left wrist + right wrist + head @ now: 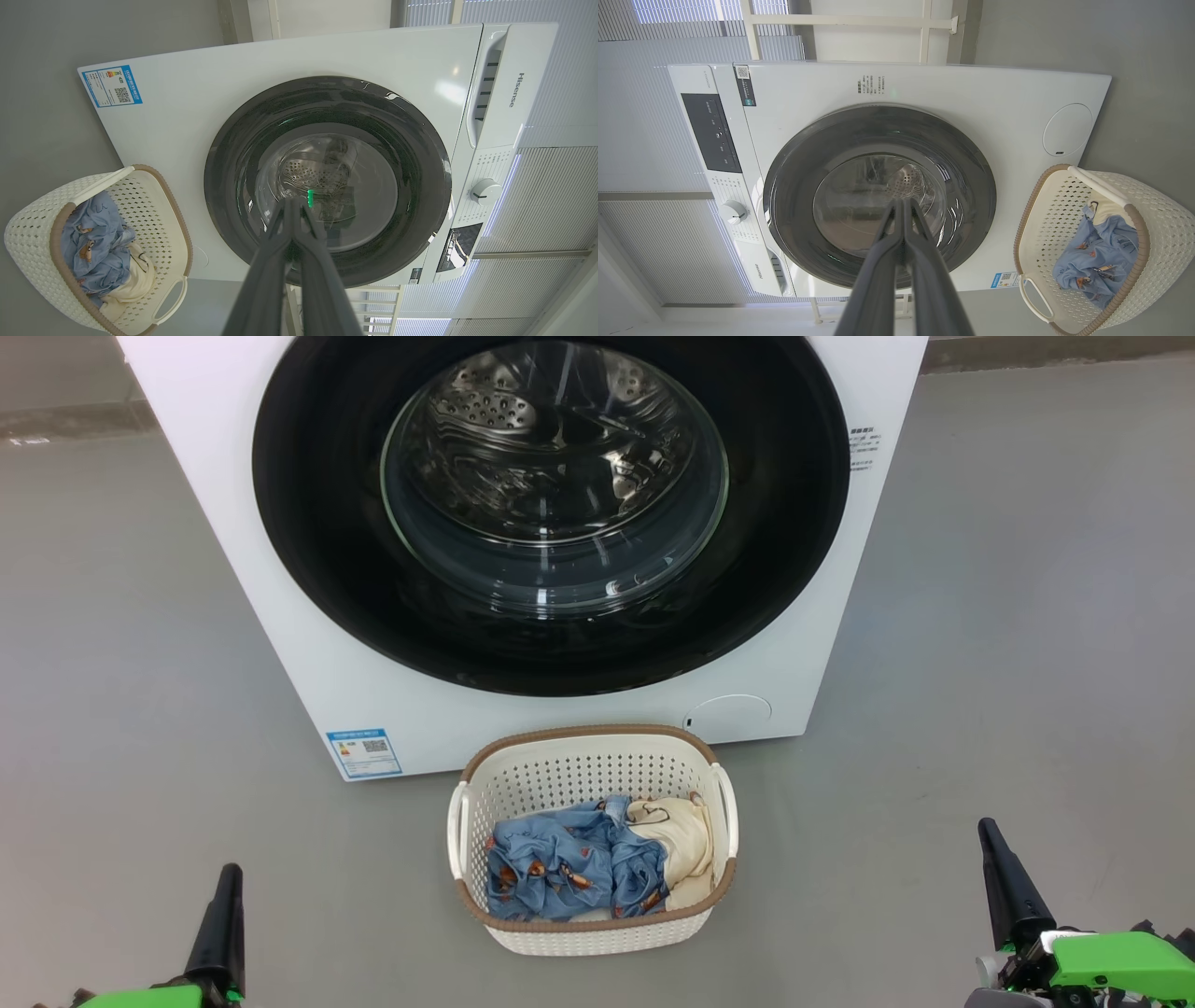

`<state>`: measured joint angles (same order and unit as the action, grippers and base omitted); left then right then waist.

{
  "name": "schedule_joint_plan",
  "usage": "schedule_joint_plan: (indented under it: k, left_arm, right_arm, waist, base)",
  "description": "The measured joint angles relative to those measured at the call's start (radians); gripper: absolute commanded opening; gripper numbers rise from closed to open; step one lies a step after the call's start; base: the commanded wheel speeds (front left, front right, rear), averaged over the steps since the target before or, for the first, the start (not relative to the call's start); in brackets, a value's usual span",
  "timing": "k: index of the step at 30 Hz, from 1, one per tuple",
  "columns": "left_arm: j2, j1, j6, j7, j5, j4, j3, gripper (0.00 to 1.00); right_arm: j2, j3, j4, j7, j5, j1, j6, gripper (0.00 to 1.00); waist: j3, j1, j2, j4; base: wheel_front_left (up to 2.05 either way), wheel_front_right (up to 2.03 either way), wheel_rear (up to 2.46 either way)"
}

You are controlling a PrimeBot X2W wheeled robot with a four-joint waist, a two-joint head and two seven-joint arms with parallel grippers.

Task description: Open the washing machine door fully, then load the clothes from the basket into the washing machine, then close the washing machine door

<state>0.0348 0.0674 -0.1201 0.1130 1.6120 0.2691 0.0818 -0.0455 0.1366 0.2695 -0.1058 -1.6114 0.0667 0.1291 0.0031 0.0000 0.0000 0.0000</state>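
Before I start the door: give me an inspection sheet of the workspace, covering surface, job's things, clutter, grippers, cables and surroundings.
Surface: smooth grey floor.
Washer: white, standing on the floor.
Door: shut; steel drum seen through the glass.
Basket: upright on the floor, just before the washer.
Clothes: blue and cream garments, both in the basket.
Clutter: nothing seen.
Grippers: left gripper and right gripper shut, holding nothing, low on either side of the basket, apart from it.
Cables: nothing seen.
Surroundings: pale blinds behind the washer.
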Motion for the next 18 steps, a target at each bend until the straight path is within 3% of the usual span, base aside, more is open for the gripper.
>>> schedule_joint_plan:
  k: [18]
  left_arm:
    - [0.0, 0.0, 0.0, 0.0, 0.0, 0.0, 0.0, 0.0]
  right_arm:
    - [0.0, 0.0, 0.0, 0.0, 0.0, 0.0, 0.0, 0.0]
  waist:
    - [0.0, 0.0, 0.0, 0.0]
  base:
    - [0.0, 0.0, 0.0]
